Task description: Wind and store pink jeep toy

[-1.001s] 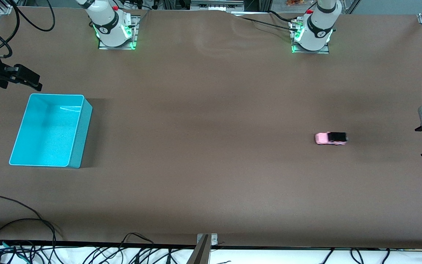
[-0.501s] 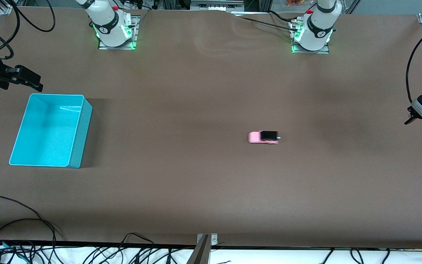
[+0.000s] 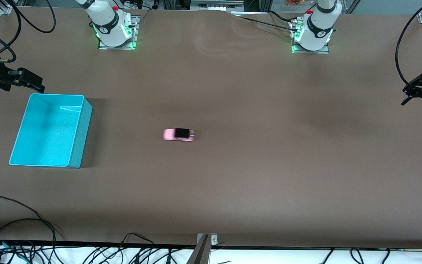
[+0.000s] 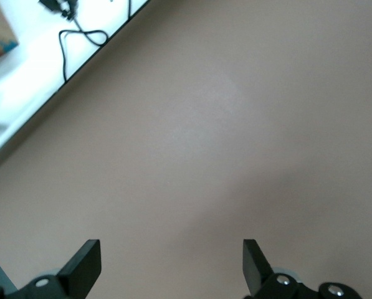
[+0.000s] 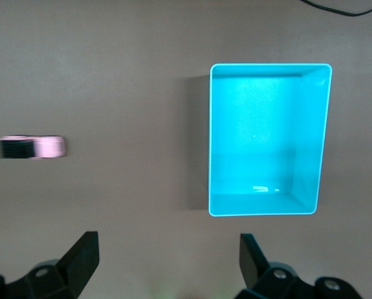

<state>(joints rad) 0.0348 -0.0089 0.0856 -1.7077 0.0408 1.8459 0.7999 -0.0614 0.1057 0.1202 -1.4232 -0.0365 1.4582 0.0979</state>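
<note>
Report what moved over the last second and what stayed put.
The pink jeep toy rolled on its own across the table from the left arm's end toward the turquoise bin, now about mid-table. The left hand, open and empty, drew up and back at the table's edge. The bin and the open right hand above it barely changed.

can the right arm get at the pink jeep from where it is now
Probably yes. The pink jeep toy sits alone on open table, with nothing over it. The right gripper, open, hangs beside the turquoise bin; only the bin lies near its path, easily passed over.
</note>
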